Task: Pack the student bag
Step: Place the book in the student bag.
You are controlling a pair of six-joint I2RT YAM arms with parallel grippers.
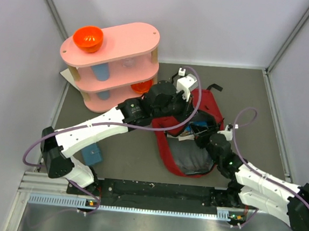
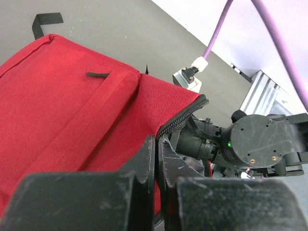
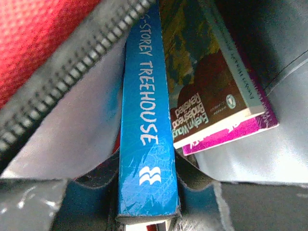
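Note:
The student bag [image 1: 188,151], a dark red backpack, lies open in the middle of the table with its grey lining [image 3: 72,139] showing. My left gripper [image 2: 160,150] is shut on the bag's zipper edge [image 2: 185,118] and holds the opening up. My right gripper [image 3: 147,195] is inside the bag [image 1: 200,132], shut on the spine of a blue "Treehouse" book [image 3: 147,120]. Beside that book, a brown paperback [image 3: 211,96] and a magenta book [image 3: 231,137] lie in the bag.
A pink three-tier shelf [image 1: 123,42] stands at the back left, with an orange bowl [image 1: 88,38] on top and cups below. A small blue block [image 1: 92,154] lies near the left arm's base. Walls close in the left, right and back.

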